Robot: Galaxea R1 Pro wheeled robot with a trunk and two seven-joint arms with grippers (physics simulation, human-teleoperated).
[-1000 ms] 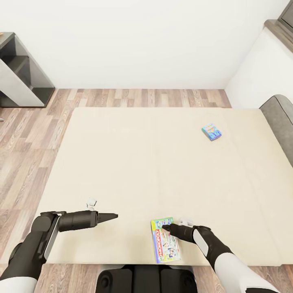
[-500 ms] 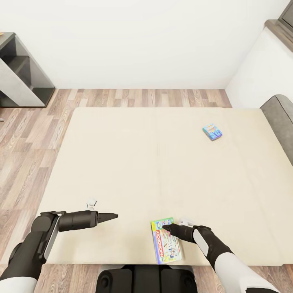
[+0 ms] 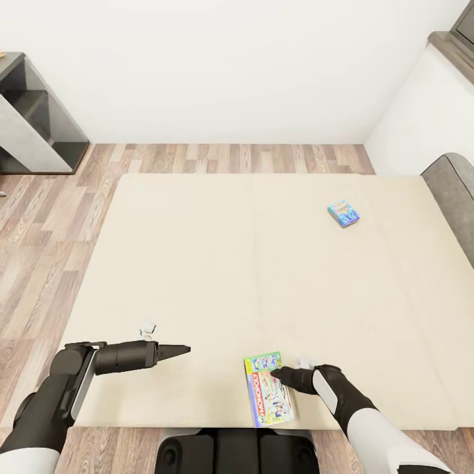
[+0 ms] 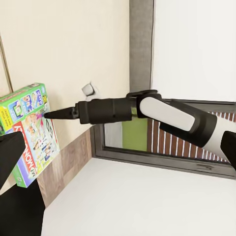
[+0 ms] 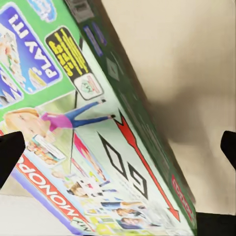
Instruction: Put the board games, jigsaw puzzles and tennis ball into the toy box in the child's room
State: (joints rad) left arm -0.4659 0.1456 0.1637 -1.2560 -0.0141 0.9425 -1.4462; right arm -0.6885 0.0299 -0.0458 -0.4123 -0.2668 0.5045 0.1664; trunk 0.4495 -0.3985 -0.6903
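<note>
1. A green board game (image 3: 268,388) lies flat on the bed (image 3: 217,263), close to the near edge and a little right of centre. Its long axis runs from the near edge towards the far wall, tilted slightly.
2. A second, small blue board game (image 3: 343,213) lies flat far off on the right part of the mattress, near the grey headboard (image 3: 454,191), turned at an angle.
3. The right gripper (image 3: 275,374) sits over the green box's right edge. In the right wrist view its dark fingertips (image 5: 10,152) stand spread, one at each side, with the box lid (image 5: 93,142) between them and not pinched.
4. Compared with a second ago, the right gripper and the green box have hardly moved.
5. The left gripper (image 3: 184,349) hovers above bare mattress, well apart from the box; its fingers are spread wide open.
6. Wide open mattress surrounds both boxes; wood floor (image 3: 39,250) borders the left side.
</note>
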